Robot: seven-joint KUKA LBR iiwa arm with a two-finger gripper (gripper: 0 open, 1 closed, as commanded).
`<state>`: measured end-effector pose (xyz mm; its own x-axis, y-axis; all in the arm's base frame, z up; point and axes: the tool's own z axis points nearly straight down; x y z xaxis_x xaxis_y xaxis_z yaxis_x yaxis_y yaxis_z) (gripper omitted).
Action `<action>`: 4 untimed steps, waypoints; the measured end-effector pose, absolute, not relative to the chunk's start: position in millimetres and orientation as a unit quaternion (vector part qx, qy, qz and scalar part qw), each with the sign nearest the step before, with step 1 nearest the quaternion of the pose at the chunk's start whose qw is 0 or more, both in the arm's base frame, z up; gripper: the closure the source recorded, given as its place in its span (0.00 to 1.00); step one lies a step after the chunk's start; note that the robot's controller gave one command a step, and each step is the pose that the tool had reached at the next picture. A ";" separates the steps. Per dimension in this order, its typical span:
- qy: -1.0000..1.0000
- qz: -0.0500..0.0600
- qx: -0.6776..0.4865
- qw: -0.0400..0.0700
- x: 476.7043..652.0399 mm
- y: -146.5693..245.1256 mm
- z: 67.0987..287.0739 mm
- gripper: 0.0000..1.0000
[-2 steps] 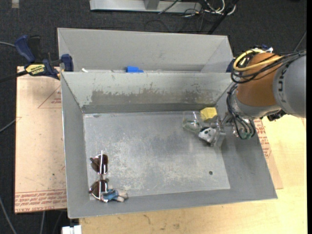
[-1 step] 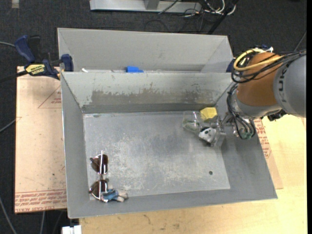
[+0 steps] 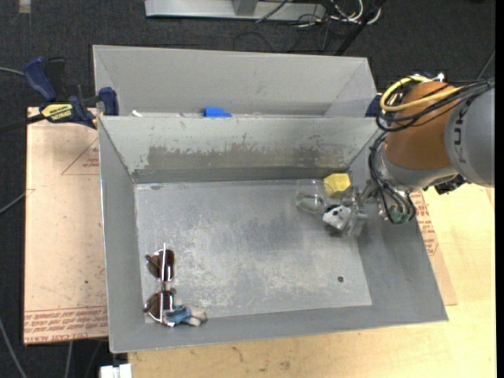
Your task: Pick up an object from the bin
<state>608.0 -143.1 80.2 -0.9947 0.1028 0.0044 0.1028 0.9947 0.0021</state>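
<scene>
- Right now, your pincer (image 3: 342, 218) is sitting low in the right rear part of the grey metal bin (image 3: 252, 246), near the foot of the right wall. You are not getting a clear enough look to tell how far open it is, or whether it has hold of anything.
- Just to its left, a clear rounded thing (image 3: 309, 201) is lying on the bin floor, close beside the pincer. You cannot tell whether the two are touching.
- Just behind the pincer, a small yellow block (image 3: 337, 183) is resting at the foot of the back wall, near the clear rounded thing.
- Your arm (image 3: 417, 136), with its orange cover and looping cables, is reaching in over the right rim.
- Well apart from the pincer, a pair of sunglasses (image 3: 163, 283) with dark reddish lenses is lying in the front left corner, its lenses lining up one behind the other along the left wall.
- A small blue and pale thing (image 3: 182, 316) is lying just beside the nearer lens, at the front edge of the floor.
</scene>
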 end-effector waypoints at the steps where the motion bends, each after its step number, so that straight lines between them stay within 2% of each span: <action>1: -0.999 -0.001 -0.051 0.002 607.8 -143.0 101.8 1.00; 3: -0.999 0.000 -0.051 -0.003 610.5 -143.6 129.0 1.00; 4: -0.999 0.000 -0.051 -0.002 610.0 -143.4 135.9 1.00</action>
<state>610.0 -143.4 135.9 -0.9948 0.1021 -0.0039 0.1021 0.9948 0.0010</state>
